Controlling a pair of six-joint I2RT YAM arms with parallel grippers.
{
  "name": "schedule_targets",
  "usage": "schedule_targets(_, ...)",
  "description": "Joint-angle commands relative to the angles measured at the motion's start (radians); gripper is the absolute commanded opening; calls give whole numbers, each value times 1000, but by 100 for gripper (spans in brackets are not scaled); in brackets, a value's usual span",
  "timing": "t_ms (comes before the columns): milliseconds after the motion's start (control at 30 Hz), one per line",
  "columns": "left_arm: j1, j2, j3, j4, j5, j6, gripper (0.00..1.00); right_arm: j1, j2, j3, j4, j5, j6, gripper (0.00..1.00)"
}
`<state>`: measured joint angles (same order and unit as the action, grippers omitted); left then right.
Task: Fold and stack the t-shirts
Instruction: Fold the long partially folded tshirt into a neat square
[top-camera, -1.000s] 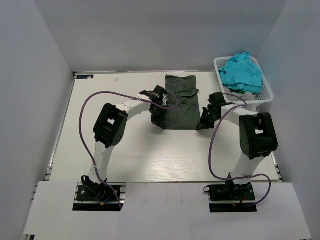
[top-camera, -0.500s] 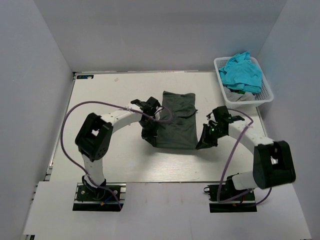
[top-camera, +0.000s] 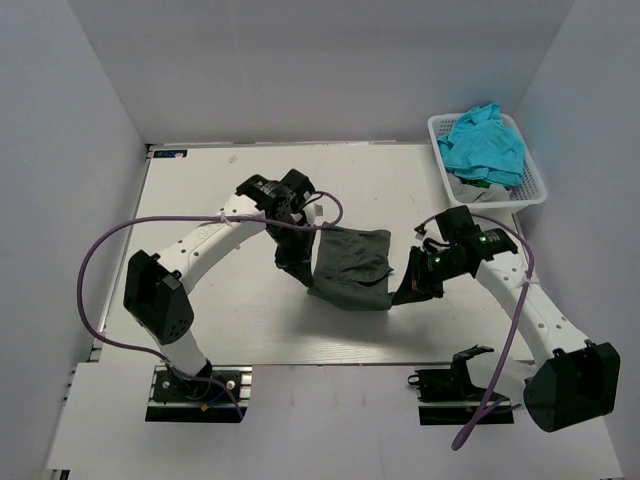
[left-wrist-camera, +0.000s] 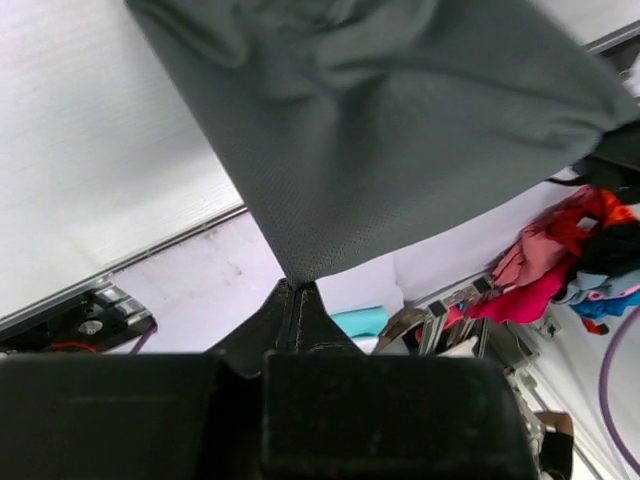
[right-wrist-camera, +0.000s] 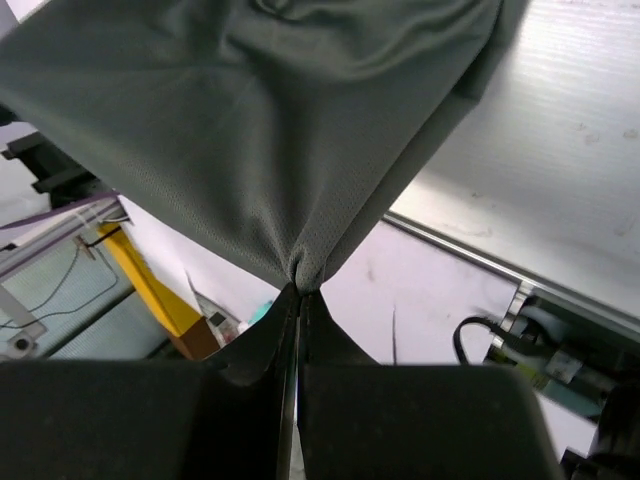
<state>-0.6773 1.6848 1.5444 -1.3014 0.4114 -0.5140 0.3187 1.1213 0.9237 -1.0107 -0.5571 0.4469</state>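
The dark charcoal-grey t-shirt (top-camera: 351, 266) hangs lifted between both arms above the middle of the table. My left gripper (top-camera: 300, 272) is shut on its near left corner; in the left wrist view the cloth (left-wrist-camera: 390, 130) pinches into the jaw tips (left-wrist-camera: 297, 284). My right gripper (top-camera: 408, 288) is shut on the near right corner, and the fabric (right-wrist-camera: 250, 130) bunches into its tips (right-wrist-camera: 303, 286). Turquoise-blue t-shirts (top-camera: 484, 143) lie heaped in the basket.
A white lattice basket (top-camera: 536, 183) stands at the back right corner of the table (top-camera: 210, 310). Grey walls close in the left, back and right sides. Purple cables loop beside each arm.
Both grippers have pulled the near edge of the grey t-shirt toward the front and lifted it; the shirt's far end has slid off its back spot. The arms have swung outward.
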Motion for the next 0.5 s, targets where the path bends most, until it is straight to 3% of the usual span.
schedule_targets(0, 19, 1, 85, -95, -2, -1, 0, -12, 46, 76, -48, -32, 27, 0)
schedule_targets(133, 28, 47, 187, -104, -101, -21, 0, -40, 110, 168, -37, 55, 6, 0)
schedule_targets(467, 84, 216, 460, -104, -172, -31, 0, -118, 225, 303, 49, 23, 1, 0)
